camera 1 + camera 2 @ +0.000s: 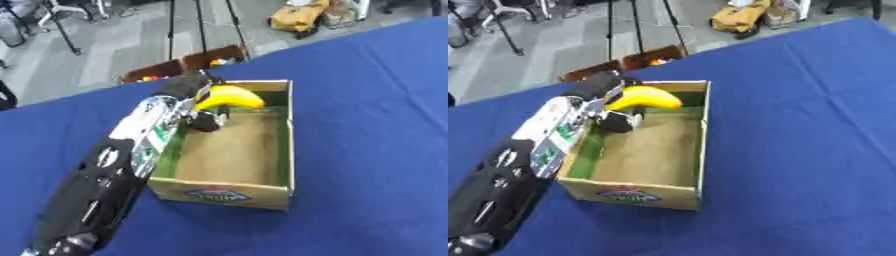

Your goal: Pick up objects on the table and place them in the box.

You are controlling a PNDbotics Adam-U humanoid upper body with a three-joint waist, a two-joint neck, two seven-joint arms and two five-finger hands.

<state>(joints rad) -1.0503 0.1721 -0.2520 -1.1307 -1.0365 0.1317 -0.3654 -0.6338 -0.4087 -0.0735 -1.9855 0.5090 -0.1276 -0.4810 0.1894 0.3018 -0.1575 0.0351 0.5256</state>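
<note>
The left arm [114, 170] comes in from the lower left corner and reaches over the blue table [367, 150] to the far left end of the open cardboard box [229, 192]. The left hand [197, 102] has its fingers curled round a yellow banana [231, 96], which hangs over the box's far end, above its brown floor

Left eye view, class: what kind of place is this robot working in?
Probably a lab or studio: black stand legs on a grey floor, bags lying about, and a blue-clothed table with a cardboard box.
</note>
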